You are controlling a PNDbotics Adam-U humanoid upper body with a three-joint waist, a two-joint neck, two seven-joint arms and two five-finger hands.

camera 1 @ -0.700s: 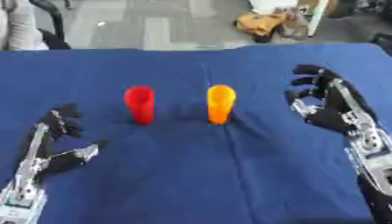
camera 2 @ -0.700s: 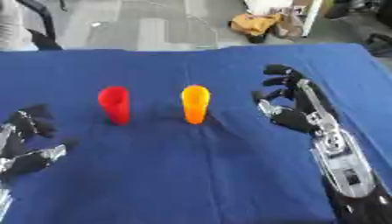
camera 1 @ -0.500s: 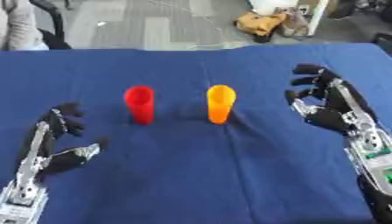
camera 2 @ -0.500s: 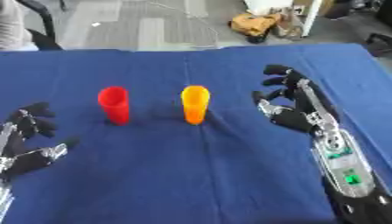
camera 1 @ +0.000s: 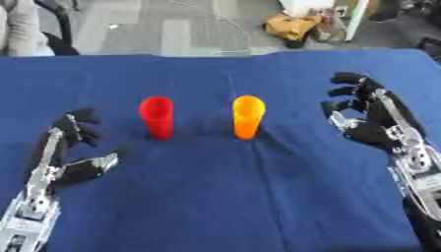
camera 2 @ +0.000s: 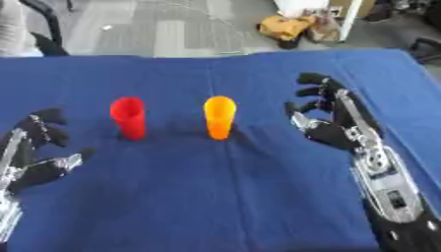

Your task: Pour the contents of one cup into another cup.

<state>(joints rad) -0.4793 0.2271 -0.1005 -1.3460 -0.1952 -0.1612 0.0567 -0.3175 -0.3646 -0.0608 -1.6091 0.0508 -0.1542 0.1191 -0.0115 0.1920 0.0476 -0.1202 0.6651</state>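
Note:
A red cup (camera 1: 157, 116) and an orange cup (camera 1: 247, 116) stand upright side by side on the blue table (camera 1: 241, 197), the red one to the left. My right hand (camera 1: 372, 122) hovers open to the right of the orange cup, palm toward it, fingers relaxed, a clear gap between them. At the lower left my left hand (camera 1: 67, 152) hovers open, fingers up, apart from the red cup. I cannot see inside either cup.
Beyond the table's far edge lies grey floor with a yellow-brown bundle (camera 1: 296, 27) and a white post. A seated person shows at the top left corner, away from the cups.
My right hand has stayed in place. The left hand has moved slightly forward and toward the red cup. Both cups stand where they were.

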